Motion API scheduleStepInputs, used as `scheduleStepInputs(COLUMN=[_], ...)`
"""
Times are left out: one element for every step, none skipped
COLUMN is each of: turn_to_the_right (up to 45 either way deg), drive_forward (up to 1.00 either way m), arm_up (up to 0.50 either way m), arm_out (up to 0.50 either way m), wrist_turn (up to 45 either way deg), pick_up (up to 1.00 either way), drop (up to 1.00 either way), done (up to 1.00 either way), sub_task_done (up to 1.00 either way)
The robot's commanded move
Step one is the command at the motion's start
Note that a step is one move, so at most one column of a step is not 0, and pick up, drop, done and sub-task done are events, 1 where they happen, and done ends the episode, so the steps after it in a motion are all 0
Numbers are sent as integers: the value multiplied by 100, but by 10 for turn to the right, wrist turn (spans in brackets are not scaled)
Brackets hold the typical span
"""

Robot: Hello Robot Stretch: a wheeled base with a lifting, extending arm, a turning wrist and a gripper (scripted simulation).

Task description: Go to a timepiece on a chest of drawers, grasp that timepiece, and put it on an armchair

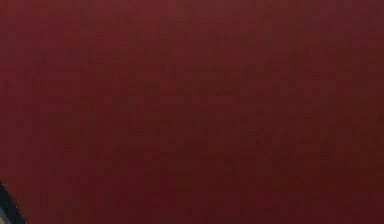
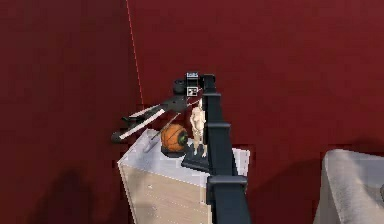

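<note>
One gripper [image 2: 122,131], load unclear, near one orange blob [image 2: 174,138] seemingly atop one white chest [image 2: 150,172].

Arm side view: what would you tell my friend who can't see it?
The robot's dark arm stretches over a pale cabinet against dark red walls, its jaws near a round orange thing on top. Something pale grey sits at the lower right.

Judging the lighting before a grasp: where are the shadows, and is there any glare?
Forward view: the red wall is evenly dim, with no glare. Arm side view: soft shadows darken the wall beside the white cabinet, whose top is well lit.
</note>
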Motion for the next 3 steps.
scheduleStepInputs(turn_to_the_right=[0, 0, 0], drive_forward=[0, 0, 0], arm_up=[0, 0, -30], arm_out=[0, 0, 0], wrist_turn=[450, 270, 0], pick_up=[0, 0, 0], drop=[0, 0, 0], done=[0, 0, 0], sub_task_done=[0, 0, 0])
